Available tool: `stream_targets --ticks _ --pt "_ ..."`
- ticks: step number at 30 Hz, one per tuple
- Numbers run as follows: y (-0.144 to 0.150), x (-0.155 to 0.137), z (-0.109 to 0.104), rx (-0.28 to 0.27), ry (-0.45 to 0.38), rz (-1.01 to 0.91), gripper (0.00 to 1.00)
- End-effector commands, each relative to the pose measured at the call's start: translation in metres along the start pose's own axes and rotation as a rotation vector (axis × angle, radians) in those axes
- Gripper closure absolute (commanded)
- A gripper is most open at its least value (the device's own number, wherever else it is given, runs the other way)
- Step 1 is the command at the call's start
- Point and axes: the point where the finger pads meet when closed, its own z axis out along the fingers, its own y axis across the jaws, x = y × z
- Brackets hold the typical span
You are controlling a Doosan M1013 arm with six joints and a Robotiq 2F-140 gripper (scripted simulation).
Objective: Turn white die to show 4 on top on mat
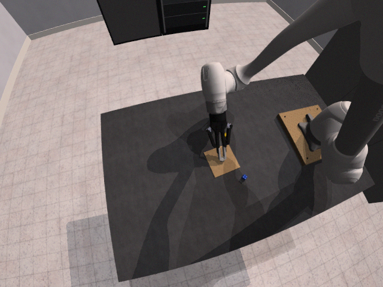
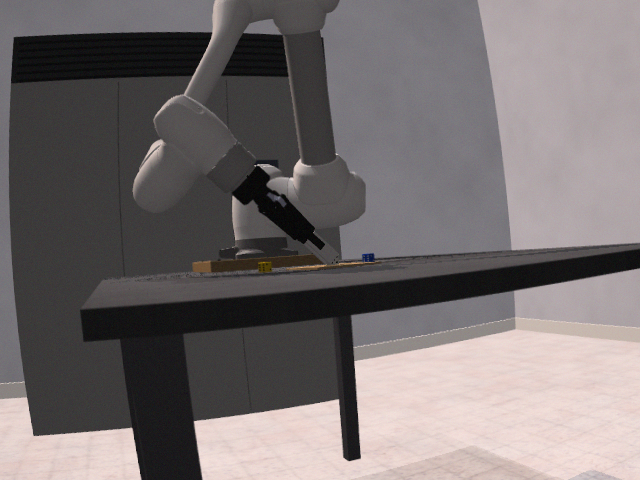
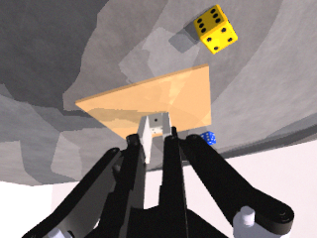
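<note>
The white die (image 3: 157, 125) (image 1: 221, 158) sits pinched between my fingertips, low over the tan mat (image 1: 227, 168) (image 3: 178, 95) (image 2: 306, 268), near the mat's middle. My gripper (image 3: 157, 124) (image 1: 221, 156) (image 2: 332, 256) is shut on the white die and leans at a slant toward the table. I cannot read the die's top face. A yellow die (image 3: 216, 28) (image 2: 264, 266) lies on the dark table off the mat. A blue die (image 1: 244, 177) (image 2: 368, 256) (image 3: 209, 137) lies on the table just off the mat's other side.
The dark table (image 1: 148, 185) (image 2: 361, 289) carries the robot's wooden base plate (image 1: 297, 130) (image 2: 217, 266) at the right of the top view. The arm's links reach over the table from there. A dark cabinet (image 1: 154, 18) stands on the floor beyond.
</note>
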Motion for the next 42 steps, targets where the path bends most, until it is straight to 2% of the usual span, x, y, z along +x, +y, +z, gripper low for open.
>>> stream_targets --ticks 1,12,19,29,30,42 --pt "0.0 -0.0001 -0.0001 0.0 0.0 0.0 0.91" --pt "0.0 -0.0001 -0.0001 0.0 0.0 0.0 0.91" --pt "0.0 -0.0001 -0.0001 0.0 0.0 0.0 0.83" --pt "0.0 -0.0001 -0.0001 0.0 0.0 0.0 0.79" --pt "0.0 -0.0001 -0.0001 0.0 0.0 0.0 0.67" --pt "0.0 -0.0001 -0.0001 0.0 0.0 0.0 0.67"
